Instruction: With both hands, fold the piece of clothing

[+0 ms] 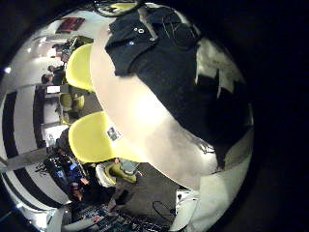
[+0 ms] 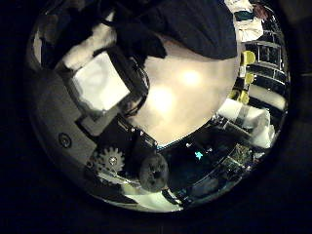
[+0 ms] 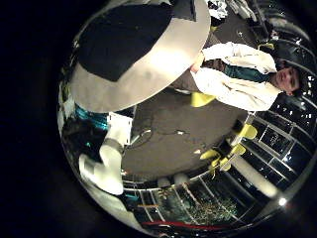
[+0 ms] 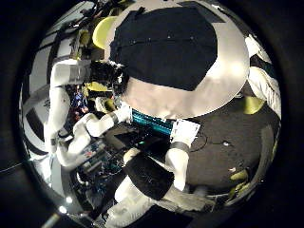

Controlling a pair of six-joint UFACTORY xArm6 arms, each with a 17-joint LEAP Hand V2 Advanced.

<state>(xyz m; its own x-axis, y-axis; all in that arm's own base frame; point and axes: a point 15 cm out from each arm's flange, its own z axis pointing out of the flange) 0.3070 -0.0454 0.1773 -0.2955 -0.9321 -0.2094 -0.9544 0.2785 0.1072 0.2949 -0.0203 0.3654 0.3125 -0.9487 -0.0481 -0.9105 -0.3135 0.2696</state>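
The round table (image 1: 145, 121) is the biggest thing under both my palms, and it sits below them, filling a large part of some views. My right hand's cameras look down on it too, its bare top (image 3: 124, 89) curving round what lies on it.

The piece of clothing (image 1: 164, 58) lies spread flat on that table, covering a large part of the top and leaving a broad bare band along the near rim. From my right palm it reads as one smooth sheet (image 4: 171, 43) with straight edges, and I see no fold in it. Neither of my hands touches it.

Two chairs (image 1: 92, 135) stand just beside the table's edge.

Of my left hand (image 2: 102, 88) I see finger parts and gears close to the camera, with nothing caught between them; I cannot tell whether they are straight or curled. Of my right hand (image 3: 104, 164) only a pale part shows at the edge, so I cannot tell its fingers' state either.
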